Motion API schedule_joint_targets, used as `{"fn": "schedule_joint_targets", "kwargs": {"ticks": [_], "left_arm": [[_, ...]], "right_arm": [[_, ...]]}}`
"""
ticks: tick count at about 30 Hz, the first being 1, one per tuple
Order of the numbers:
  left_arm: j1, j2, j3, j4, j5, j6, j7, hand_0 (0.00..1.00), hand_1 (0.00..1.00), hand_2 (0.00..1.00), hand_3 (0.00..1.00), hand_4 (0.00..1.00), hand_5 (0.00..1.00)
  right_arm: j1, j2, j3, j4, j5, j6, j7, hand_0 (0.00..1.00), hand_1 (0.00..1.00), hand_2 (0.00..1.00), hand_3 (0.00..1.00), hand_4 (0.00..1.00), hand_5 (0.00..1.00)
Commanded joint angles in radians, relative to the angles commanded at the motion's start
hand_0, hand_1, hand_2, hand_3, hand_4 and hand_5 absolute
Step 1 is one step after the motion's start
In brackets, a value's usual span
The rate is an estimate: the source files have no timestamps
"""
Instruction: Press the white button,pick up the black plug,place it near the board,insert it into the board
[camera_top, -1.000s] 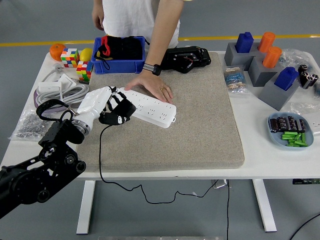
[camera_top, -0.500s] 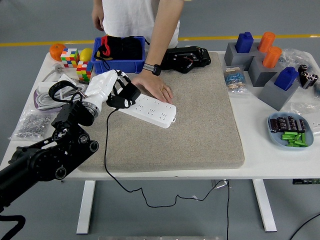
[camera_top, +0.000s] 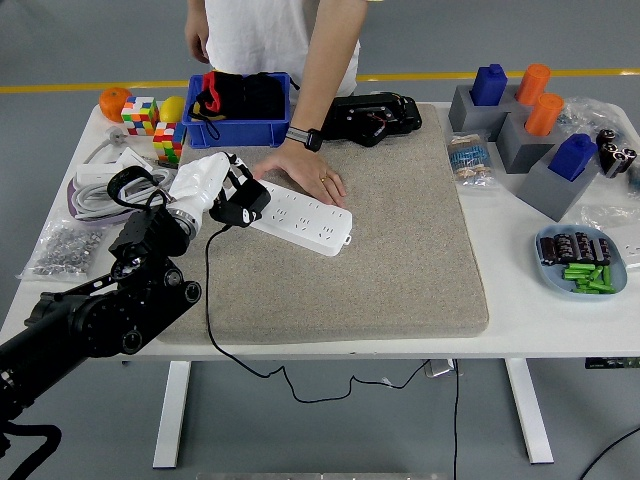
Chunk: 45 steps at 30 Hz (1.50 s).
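The left hand (camera_top: 222, 192) comes in from the lower left, its white-shelled fingers curled around the black plug (camera_top: 241, 206); the plug sits at the left end of the board (camera_top: 300, 219), touching or just above it, though whether its pins are in a socket cannot be told; the plug's black cord (camera_top: 208, 300) drops from the hand, crosses the mat (camera_top: 400, 250) and hangs over the table's near edge. The board is a white power strip lying aslant on the mat, its sockets facing up; the white button cannot be made out. A person stands at the far side; one hand (camera_top: 310, 172) lies flat on the mat with its fingers against the board's far edge, a watch (camera_top: 305, 137) on the wrist. Behind the board stands a blue bin (camera_top: 235, 128) holding black and red things; to its left lie two colour cubes (camera_top: 150, 125) and an orange fruit (camera_top: 114, 100); a white cable coil (camera_top: 115, 180) lies just beside the arm. On the right stand grey blocks (camera_top: 540, 150) with blue and orange pegs, and a blue dish (camera_top: 580, 260) of green and dark parts. No brand or writing can be read anywhere at this size.
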Motion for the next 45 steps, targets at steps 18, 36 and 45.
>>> {"fn": "schedule_joint_targets", "kwargs": {"ticks": [18, 36, 45], "left_arm": [[-0.018, -0.024, 0.014, 0.042, 0.019, -0.007, 0.041, 0.196, 0.261, 0.277, 0.479, 0.650, 0.002], [-0.016, -0.026, 0.022, 0.036, 0.080, -0.018, 0.128, 0.194, 0.267, 0.276, 0.480, 0.652, 0.002], [-0.013, -0.029, 0.030, 0.023, 0.078, -0.036, 0.144, 0.209, 0.308, 0.301, 0.521, 0.692, 0.002]], "right_arm": [[0.001, -0.001, -0.003, -0.001, 0.000, 0.000, 0.000, 0.686, 0.610, 0.603, 0.562, 0.627, 0.204], [-0.003, -0.002, -0.007, -0.002, 0.002, 0.000, 0.000, 0.685, 0.610, 0.602, 0.561, 0.624, 0.199], [-0.003, -0.001, -0.009, -0.002, 0.002, 0.000, 0.000, 0.685, 0.609, 0.602, 0.562, 0.623, 0.198]]}}
